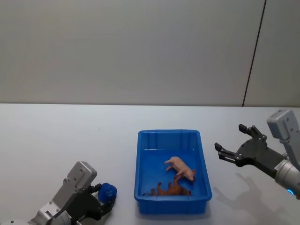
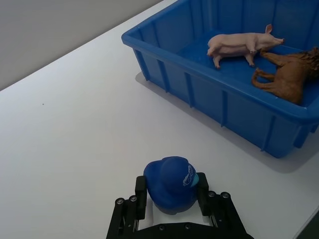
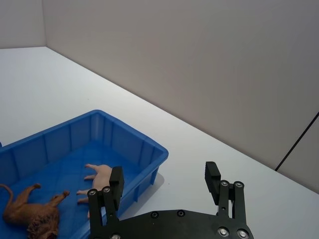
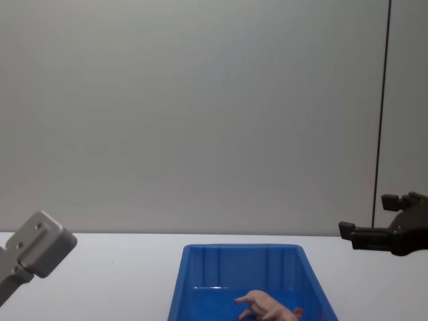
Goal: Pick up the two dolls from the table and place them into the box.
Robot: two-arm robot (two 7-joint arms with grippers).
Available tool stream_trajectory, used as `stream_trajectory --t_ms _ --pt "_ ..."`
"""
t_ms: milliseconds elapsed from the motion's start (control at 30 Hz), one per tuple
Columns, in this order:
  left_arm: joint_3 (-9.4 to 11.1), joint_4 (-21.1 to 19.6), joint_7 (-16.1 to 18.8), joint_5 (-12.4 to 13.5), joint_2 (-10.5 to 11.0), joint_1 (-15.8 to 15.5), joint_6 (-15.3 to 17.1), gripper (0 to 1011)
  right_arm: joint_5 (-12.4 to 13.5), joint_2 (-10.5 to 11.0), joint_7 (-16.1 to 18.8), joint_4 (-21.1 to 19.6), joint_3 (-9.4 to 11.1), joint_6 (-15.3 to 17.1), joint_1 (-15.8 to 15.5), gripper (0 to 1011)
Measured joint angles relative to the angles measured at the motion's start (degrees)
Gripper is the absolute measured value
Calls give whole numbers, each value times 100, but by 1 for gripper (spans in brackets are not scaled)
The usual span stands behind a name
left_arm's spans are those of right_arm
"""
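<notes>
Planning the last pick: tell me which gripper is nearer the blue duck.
Left. The left gripper is closing around the blue duck left of the box; the right gripper hovers open beyond the box's far side.

plain grey-beige wall (image 1: 131,47) behind the bench, matte, evenly lit. thin dark vertical seam (image 1: 253,51) runs down the wall toward the bench's far right edge, slightly slanted in the head view. bench (image 1: 70,136) top white, flat; its far edge meets the wall in a straight line. soft shadows only.

White table (image 1: 56,140) bearing blue box (image 1: 172,205)
</notes>
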Motion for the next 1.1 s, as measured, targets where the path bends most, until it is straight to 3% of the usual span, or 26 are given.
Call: stream_trajectory --t_ms 367,767,1100 --pt "-79 -137 -17 148 73 -24 74 523 0 0 0 0 0 0 0 1001" --pt "-272 -707 149 280 227 -73 2 441 0 0 0 0 0 0 0 1001" --pt "-245 -839 54 304 29 -318 -261 379 0 0 0 0 0 0 0 1001"
